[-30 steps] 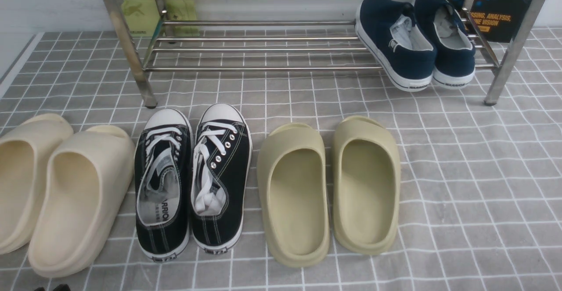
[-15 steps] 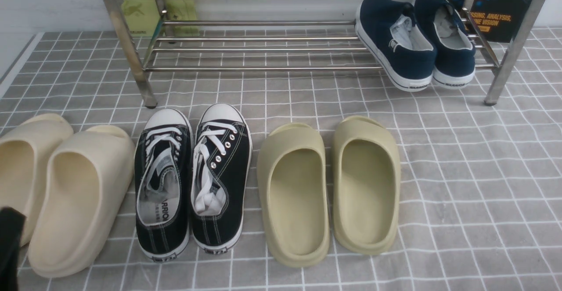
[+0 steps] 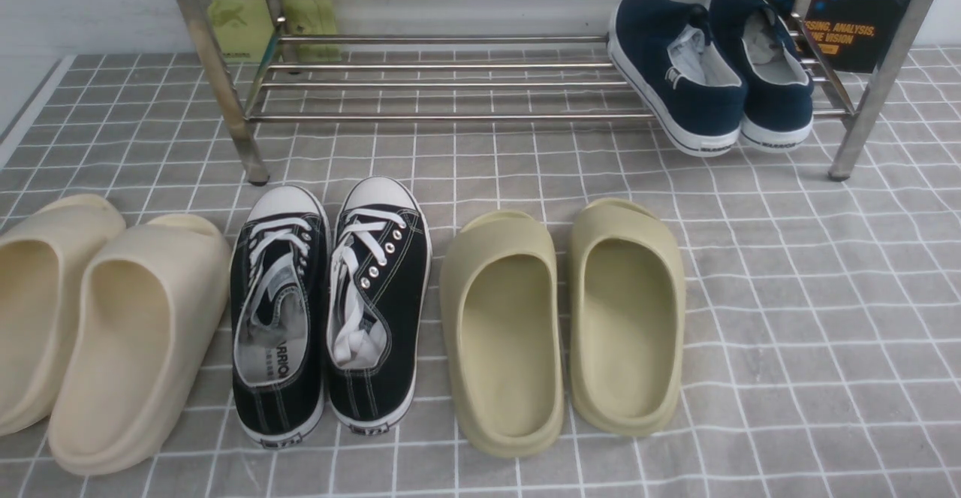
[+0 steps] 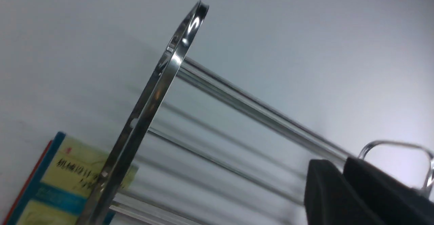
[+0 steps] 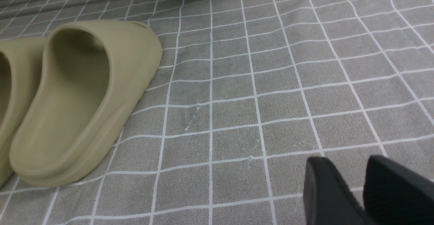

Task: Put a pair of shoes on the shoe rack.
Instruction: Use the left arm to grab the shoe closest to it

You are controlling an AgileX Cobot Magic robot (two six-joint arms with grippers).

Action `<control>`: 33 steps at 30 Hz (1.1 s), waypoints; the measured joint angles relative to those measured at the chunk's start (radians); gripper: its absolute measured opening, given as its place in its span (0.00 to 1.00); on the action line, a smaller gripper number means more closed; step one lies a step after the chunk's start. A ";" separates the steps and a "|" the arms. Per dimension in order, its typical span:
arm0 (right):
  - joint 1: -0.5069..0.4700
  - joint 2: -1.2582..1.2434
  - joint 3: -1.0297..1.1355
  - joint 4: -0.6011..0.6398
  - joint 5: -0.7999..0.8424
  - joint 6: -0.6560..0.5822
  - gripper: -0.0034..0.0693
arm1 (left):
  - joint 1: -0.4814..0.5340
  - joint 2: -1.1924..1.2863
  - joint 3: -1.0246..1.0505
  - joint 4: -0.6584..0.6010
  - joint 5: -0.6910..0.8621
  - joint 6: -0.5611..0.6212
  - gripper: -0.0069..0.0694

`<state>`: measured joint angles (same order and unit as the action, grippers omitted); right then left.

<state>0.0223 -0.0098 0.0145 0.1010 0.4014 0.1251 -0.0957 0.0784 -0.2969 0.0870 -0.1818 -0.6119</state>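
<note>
Two black sneakers (image 3: 375,303) sit side by side and touching on the desk (image 3: 826,295), left of middle toward the near edge, toes to the far edge. Beige slides (image 3: 112,333) are just beside them on the left-edge side and olive slides (image 3: 563,318) on the right.

I judge them light, with soft canvas that folds and a stiffer rubber sole. I'd pinch the heel collar or the two inner walls together (loose laces may snag bars).

The shoe rack (image 3: 450,116) stands along the far edge. Its lower shelf holds navy slip-ons (image 3: 676,77) tilted at the right end, with bare bars showing to their left.

The left fingers (image 4: 325,194) look pressed together, up by the rack. The right fingers (image 5: 325,191) show a thin wedge of gap and hold nothing; they are partly open.
</note>
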 joint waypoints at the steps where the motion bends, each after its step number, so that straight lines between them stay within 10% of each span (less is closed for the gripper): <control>1: 0.000 0.000 0.000 0.001 0.000 0.000 0.34 | 0.000 0.063 -0.064 0.038 0.092 0.000 0.07; 8: 0.000 0.000 0.000 0.001 0.000 0.000 0.35 | 0.000 0.483 -0.316 0.154 0.464 0.003 0.07; 22: 0.000 0.000 0.000 0.001 0.000 0.000 0.37 | -0.062 1.244 -0.566 -0.129 0.865 0.253 0.11; 28: 0.000 0.000 0.000 0.001 0.000 0.000 0.38 | -0.115 1.450 -0.686 -0.126 0.874 0.265 0.49; 33: 0.000 0.000 0.000 0.001 0.000 0.000 0.38 | -0.119 1.527 -0.701 -0.104 0.858 0.254 0.60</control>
<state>0.0223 -0.0098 0.0145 0.1020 0.4014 0.1251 -0.2146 1.6050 -0.9978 -0.0173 0.6757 -0.3576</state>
